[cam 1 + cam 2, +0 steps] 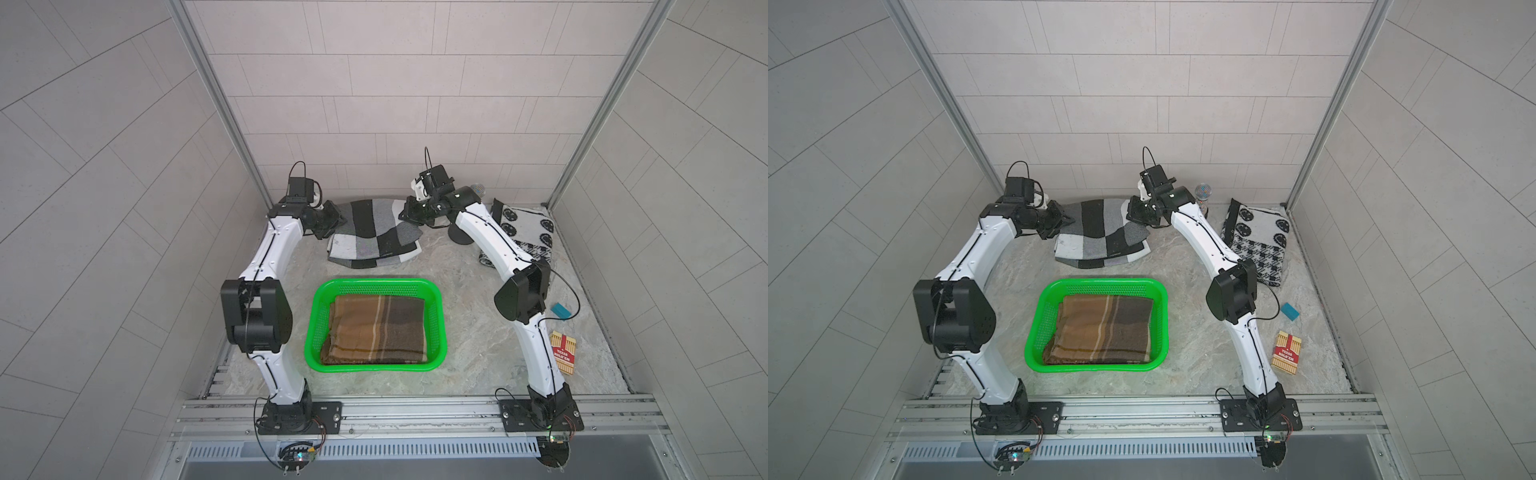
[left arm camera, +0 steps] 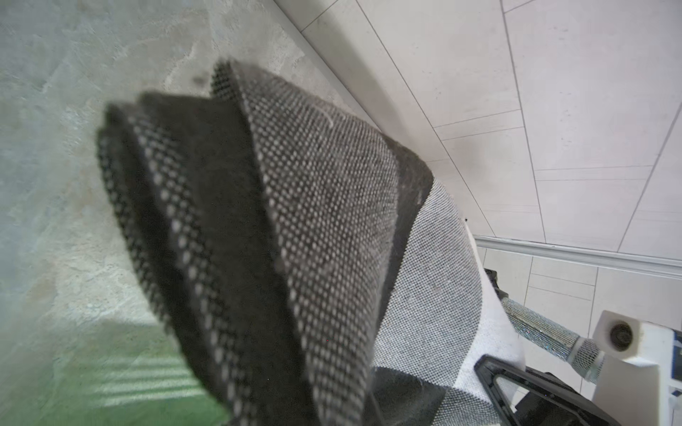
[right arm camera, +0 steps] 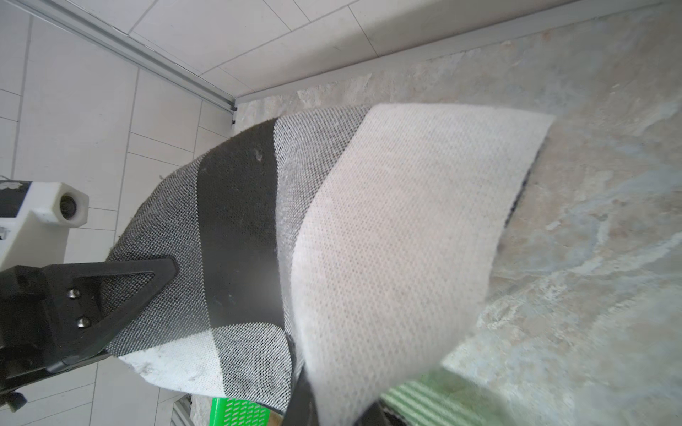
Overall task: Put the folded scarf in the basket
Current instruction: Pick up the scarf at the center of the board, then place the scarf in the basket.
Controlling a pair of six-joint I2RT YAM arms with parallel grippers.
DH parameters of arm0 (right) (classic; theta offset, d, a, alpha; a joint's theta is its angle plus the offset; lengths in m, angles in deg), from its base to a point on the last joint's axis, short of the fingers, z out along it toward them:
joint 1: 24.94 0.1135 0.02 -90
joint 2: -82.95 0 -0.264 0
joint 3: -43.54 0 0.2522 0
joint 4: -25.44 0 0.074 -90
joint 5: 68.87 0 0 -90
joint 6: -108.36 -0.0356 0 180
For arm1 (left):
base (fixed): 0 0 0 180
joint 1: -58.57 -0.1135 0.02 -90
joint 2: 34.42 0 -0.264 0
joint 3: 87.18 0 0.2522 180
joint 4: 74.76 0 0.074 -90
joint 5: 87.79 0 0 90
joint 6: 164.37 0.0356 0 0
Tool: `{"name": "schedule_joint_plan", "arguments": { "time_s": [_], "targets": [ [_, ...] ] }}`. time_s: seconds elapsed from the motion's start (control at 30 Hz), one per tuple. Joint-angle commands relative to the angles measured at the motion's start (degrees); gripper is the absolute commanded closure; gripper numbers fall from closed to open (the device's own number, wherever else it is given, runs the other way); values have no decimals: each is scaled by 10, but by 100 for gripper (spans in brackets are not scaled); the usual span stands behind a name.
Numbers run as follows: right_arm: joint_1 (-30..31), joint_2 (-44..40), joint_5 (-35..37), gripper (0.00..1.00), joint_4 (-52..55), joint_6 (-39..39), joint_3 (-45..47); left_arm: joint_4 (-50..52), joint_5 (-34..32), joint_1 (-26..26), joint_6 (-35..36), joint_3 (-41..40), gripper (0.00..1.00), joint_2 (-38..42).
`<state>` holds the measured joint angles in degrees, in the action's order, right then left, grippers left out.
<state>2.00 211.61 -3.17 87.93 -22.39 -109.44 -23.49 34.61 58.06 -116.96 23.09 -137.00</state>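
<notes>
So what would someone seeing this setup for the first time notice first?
The bright green basket in the middle of the table stands out most, with a folded brown plaid scarf lying in it. Just behind it, a grey checked scarf is pinched at its two ends by the left tool and the right tool, arching up between them.

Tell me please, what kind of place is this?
Probably a robot data-collection cell, not a home: the left arm and right arm are bolted to an aluminium rail, metal posts hold plain panel walls, and a green basket sits on a marble-look tabletop.
</notes>
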Motion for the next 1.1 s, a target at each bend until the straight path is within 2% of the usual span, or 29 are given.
{"name": "schedule_joint_plan", "arguments": {
  "time_s": [0.0,0.17,0.37,0.63,0.8,1.07],
  "targets": [
    [10,-79,24,100,27,6,23,59,2,0,6,17,100,54],
    [32,-183,47,100,23,8,140,97,11,5,8,-16,100,121],
    [68,-331,84,100,-13,-9,328,126,6,15,8,-91,100,228],
    [139,-472,117,100,-47,-46,524,145,-44,56,-8,-256,100,396],
    [181,-509,141,100,-62,-64,591,148,-49,62,-15,-337,100,454],
    [218,-517,161,100,-94,-84,663,142,-72,66,-15,-396,100,471]
  ]
}}
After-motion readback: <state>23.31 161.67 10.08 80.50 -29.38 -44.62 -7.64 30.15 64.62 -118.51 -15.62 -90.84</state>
